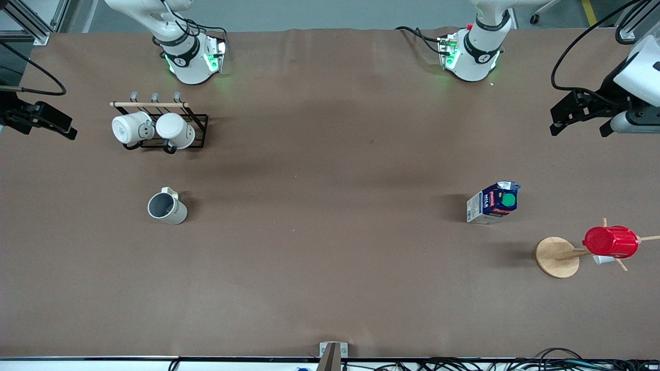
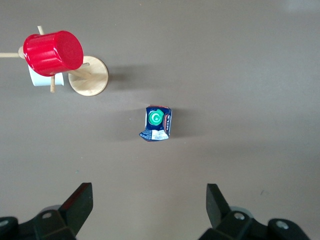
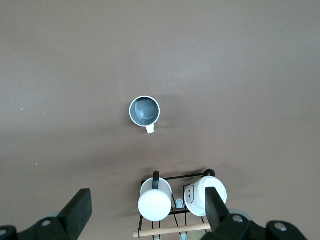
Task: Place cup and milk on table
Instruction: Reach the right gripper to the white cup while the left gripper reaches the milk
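Observation:
The cream-white cup (image 1: 166,207) with a dark grey inside stands upright on the brown table (image 1: 330,232), toward the right arm's end; it also shows in the right wrist view (image 3: 145,110). The blue and white milk (image 1: 493,202) carton with a green cap stands upright on the table toward the left arm's end, and shows in the left wrist view (image 2: 156,122). My left gripper (image 1: 577,126) (image 2: 149,197) is open and empty, high over the table's end, apart from the milk. My right gripper (image 1: 49,131) (image 3: 149,200) is open and empty, high over the table beside the mug rack.
A black wire rack (image 1: 198,131) with two white mugs (image 1: 131,128) (image 1: 175,130) stands farther from the front camera than the cup. A wooden mug tree (image 1: 557,256) carrying a red ribbed cup (image 1: 611,241) and a small white cup (image 1: 602,259) stands beside the milk, nearer the camera.

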`<state>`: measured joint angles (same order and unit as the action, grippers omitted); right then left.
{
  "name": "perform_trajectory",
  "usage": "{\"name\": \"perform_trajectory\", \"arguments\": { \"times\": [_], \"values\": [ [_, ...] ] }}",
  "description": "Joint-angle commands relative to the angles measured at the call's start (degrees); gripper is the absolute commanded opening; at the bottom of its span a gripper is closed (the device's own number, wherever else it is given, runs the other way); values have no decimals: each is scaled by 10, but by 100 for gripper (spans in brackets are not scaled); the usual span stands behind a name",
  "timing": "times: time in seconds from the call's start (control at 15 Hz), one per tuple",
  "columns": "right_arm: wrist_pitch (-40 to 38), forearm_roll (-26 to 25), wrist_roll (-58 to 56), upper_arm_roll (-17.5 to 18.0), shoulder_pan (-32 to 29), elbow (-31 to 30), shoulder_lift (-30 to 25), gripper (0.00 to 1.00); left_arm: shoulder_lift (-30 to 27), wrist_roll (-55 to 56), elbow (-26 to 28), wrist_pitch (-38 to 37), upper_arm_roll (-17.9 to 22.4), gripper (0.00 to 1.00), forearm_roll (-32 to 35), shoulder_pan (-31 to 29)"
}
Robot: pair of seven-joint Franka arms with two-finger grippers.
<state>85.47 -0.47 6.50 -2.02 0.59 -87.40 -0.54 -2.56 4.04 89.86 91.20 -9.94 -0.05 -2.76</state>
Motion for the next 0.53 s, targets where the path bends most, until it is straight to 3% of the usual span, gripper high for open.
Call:
{"name": "perform_trajectory", "arguments": {
  "times": [0.0,0.27,0.47],
  "values": [
    [-7,-6,-5,5,-7,2,-5,100,3,-7,-11,-23,-3,100,-4,-4],
    [-7,-6,-5,5,-8,1,-5,100,33,-39,0,-22,4,100,-4,-9],
    [-6,2,-9,5,-6,-8,0,100,42,-31,81,87,-1,100,-5,-8]
  ]
}}
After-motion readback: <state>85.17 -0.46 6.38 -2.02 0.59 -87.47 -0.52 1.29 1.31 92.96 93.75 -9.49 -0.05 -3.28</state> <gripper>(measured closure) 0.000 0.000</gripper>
